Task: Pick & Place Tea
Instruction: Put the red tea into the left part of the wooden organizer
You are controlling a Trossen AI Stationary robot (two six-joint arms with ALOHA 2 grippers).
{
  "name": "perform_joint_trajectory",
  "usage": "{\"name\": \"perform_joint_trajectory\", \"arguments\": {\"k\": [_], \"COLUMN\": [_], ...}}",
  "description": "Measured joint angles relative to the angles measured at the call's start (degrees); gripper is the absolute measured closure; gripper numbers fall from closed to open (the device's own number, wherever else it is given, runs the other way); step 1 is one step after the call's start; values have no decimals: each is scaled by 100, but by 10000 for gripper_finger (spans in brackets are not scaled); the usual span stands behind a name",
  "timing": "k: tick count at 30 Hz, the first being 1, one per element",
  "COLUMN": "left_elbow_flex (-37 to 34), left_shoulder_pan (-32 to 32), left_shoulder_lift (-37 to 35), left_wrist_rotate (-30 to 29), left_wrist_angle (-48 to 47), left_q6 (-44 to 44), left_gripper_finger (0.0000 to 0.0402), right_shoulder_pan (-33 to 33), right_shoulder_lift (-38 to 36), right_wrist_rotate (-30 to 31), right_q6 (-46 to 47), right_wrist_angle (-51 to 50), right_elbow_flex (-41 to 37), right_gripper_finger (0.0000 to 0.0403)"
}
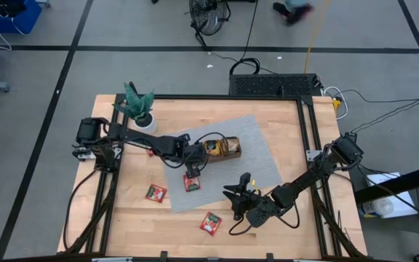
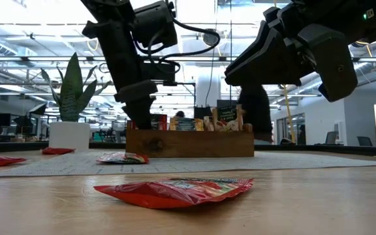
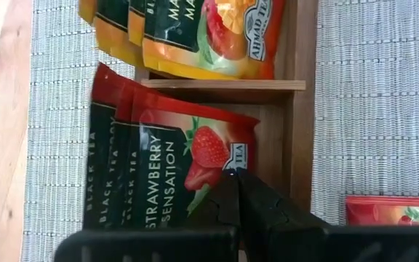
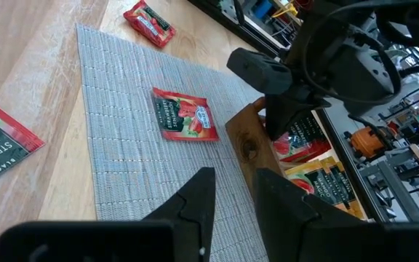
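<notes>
The left pincer (image 3: pixel 236 191), closed, points into the brown wooden compartment tray (image 3: pixel 300 109) beside red strawberry tea sachets (image 3: pixel 173 171). The right pincer (image 4: pixel 231 193) hovers slightly open near that tray, holding nothing.

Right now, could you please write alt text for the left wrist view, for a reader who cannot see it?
The left pincer, shut, sits over a wooden tray compartment holding red strawberry black tea sachets. The next compartment holds orange-yellow sachets. The tray rests on a grey woven mat, where another red sachet lies beside it.
</notes>
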Motion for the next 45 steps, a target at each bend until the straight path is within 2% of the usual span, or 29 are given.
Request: {"name": "perform_joint_trajectory", "arguments": {"k": [14,22,35,40,45], "left_elbow_flex": [0,0,-2,10,21], "left_shoulder_pan": [359,321,376,484,497], "left_shoulder_lift": [0,-98,20,341,409], "left_wrist_rotate": [596,616,1279,1268,926], "left_wrist_angle": [-75,-95,-220,-197,-177], "left_q6": [-81,123,214,172,18], "left_gripper_finger": [401,401,401,401,401], "right_shoulder_pan": [-2,0,-1,0,-1], "right_shoulder_lift": [0,0,0,0,0], "right_wrist_rotate": [-1,-2,-2,-2,-2], "right_q6": [0,0,0,0,0], "right_wrist_angle": [0,0,0,0,2], "right_elbow_flex": [0,0,0,0,0], "right_gripper_finger": [323,323,323,323,323]}}
